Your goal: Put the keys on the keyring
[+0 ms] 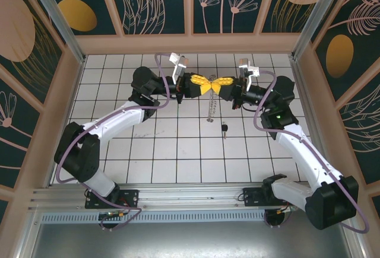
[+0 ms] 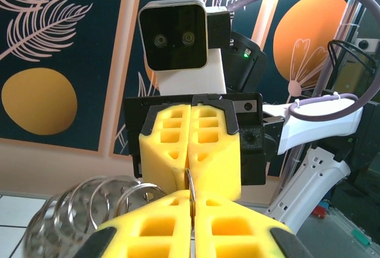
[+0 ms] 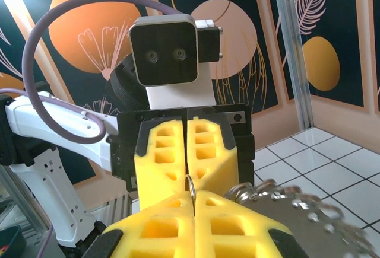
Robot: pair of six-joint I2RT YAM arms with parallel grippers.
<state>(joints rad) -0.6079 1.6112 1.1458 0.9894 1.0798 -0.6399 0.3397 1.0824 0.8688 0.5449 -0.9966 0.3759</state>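
Overhead, left gripper [image 1: 207, 88] and right gripper [image 1: 217, 85] meet tip-to-tip, both clamped on the keyring [image 1: 210, 111]; the key [image 1: 224, 129] lies apart.

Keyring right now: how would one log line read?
left gripper: shut on keyring | right gripper: shut on keyring | key: on table, unthreaded

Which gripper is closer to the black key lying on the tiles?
Right. The right gripper is raised just beyond the key; the left gripper, meeting it tip to tip on the keyring, is further left.
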